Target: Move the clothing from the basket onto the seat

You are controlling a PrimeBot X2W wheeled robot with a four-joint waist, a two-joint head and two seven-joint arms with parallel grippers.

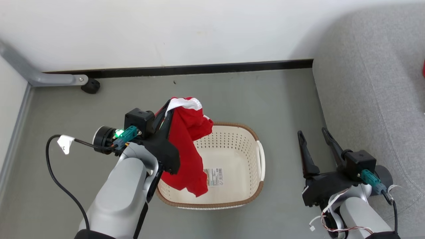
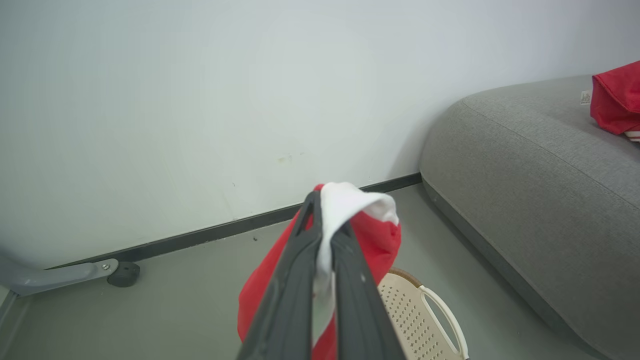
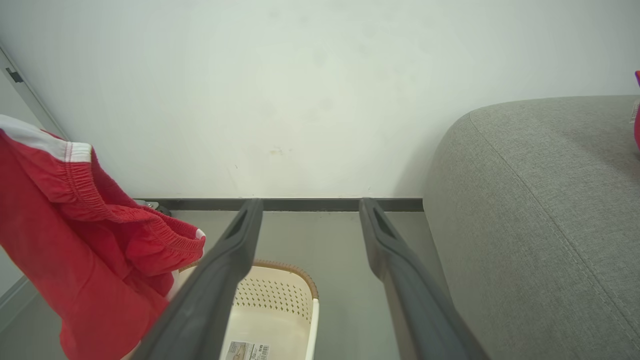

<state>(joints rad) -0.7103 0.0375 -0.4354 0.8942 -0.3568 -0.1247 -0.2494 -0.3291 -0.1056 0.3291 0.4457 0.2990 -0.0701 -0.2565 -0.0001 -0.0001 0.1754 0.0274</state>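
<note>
One red thin-fabric garment point(image 1: 187, 146) with white trim hangs pinched at that trim between the closed fingers of the left gripper point(image 1: 166, 114), over the left half of the oval cream perforated plastic basket point(image 1: 232, 146) standing on the grey floor point(image 1: 232, 89). Right gripper point(image 1: 312, 132): jaws wide apart, holding nothing, between basket and large grey upholstered seat point(image 1: 365, 83) at right. A second red garment point(image 2: 617, 95) lies on the seat's far right.

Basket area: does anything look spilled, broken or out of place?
Nothing stands out. The basket sits upright on the floor, and the red garment hangs cleanly from the shut left jaws above it.
</note>
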